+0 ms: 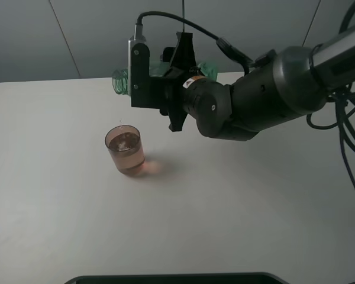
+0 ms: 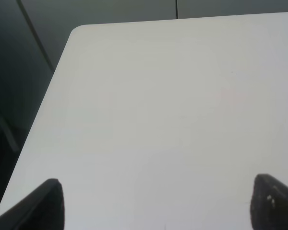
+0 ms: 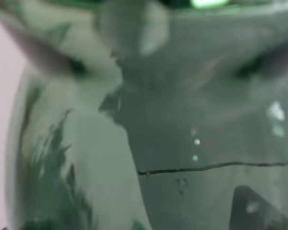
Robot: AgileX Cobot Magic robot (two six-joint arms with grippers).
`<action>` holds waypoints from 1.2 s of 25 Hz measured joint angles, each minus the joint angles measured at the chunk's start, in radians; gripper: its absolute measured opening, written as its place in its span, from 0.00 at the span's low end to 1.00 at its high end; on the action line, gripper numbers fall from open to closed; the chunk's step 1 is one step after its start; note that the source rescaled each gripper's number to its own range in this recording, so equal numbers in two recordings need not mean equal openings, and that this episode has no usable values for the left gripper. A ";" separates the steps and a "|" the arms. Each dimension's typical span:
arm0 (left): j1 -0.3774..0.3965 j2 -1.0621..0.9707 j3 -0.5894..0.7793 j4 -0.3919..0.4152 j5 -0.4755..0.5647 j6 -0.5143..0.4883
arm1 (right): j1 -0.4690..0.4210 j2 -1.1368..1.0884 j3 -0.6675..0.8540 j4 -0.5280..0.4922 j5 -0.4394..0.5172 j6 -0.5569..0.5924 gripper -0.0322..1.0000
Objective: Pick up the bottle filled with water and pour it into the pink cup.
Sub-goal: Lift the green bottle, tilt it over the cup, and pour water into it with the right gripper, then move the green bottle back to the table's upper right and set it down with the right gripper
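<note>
The right gripper (image 1: 165,80) was clamped tight on the green bottle (image 1: 123,81), holding it sideways above the table (image 1: 236,213) with its neck toward nine o'clock, up at twelve o'clock of the pink cup (image 1: 125,149), while the left gripper (image 2: 156,203) hung with fingers apart, holding nothing.

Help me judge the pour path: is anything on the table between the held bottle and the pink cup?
Nothing visible. The right gripper holds the bottle on its side above the white table, neck toward the left, and the pink cup stands alone in front of it, with bare tabletop around.
</note>
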State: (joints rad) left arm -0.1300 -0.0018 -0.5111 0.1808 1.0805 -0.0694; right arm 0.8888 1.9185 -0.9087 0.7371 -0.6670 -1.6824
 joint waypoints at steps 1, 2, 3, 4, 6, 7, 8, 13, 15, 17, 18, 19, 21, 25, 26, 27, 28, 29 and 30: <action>0.000 0.000 0.000 0.000 0.000 0.000 | 0.000 0.000 0.000 0.005 0.000 0.041 0.03; 0.000 0.000 0.000 0.000 0.000 0.000 | 0.000 0.000 0.000 0.007 0.000 0.071 0.03; 0.000 0.000 0.000 0.000 0.000 0.000 | 0.000 0.000 0.000 0.007 0.000 0.106 0.03; 0.000 0.000 0.000 0.000 0.000 0.000 | 0.000 0.000 0.000 0.007 -0.002 0.142 0.03; 0.000 0.000 0.000 0.000 0.000 0.000 | 0.000 0.000 0.000 0.011 -0.021 0.206 0.03; 0.000 0.000 0.000 0.000 0.000 0.000 | 0.000 0.000 0.000 0.011 -0.032 0.240 0.03; 0.000 0.000 0.000 0.000 0.000 0.000 | -0.002 -0.004 0.000 0.011 -0.035 0.275 0.03; 0.000 0.000 0.000 0.000 0.000 0.000 | -0.064 -0.054 -0.002 -0.005 -0.036 0.486 0.03; 0.000 0.000 0.000 0.000 0.000 0.000 | -0.107 -0.077 -0.002 -0.011 -0.036 0.591 0.03; 0.000 0.000 0.000 0.000 0.000 0.000 | -0.156 -0.103 -0.002 -0.026 -0.021 0.695 0.03; 0.000 0.000 0.000 0.000 0.000 0.000 | -0.180 -0.115 -0.002 -0.043 -0.014 0.756 0.03; 0.000 0.000 0.000 0.000 0.000 0.000 | -0.198 -0.123 -0.002 -0.057 -0.008 0.816 0.03; 0.000 0.000 0.000 0.000 0.000 0.000 | -0.246 -0.143 0.005 -0.096 -0.005 0.927 0.03; 0.000 0.000 0.000 0.000 0.000 0.000 | -0.352 -0.154 0.024 -0.220 0.038 1.179 0.03; 0.000 0.000 0.000 0.000 0.000 0.000 | -0.375 -0.154 0.031 -0.259 0.050 1.244 0.03; 0.000 0.000 0.000 0.000 0.000 0.000 | -0.406 -0.154 0.036 -0.303 0.069 1.296 0.03; 0.000 0.000 0.000 0.000 0.000 0.000 | -0.437 -0.154 0.040 -0.343 0.091 1.354 0.03; 0.000 0.000 0.000 0.000 0.000 0.000 | -0.468 -0.154 0.044 -0.399 0.107 1.412 0.03; 0.000 0.000 0.000 0.000 0.000 0.000 | -0.494 -0.154 0.046 -0.455 0.123 1.467 0.03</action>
State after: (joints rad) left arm -0.1300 -0.0018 -0.5111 0.1808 1.0805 -0.0694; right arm 0.3947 1.7650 -0.8630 0.2818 -0.5437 -0.2159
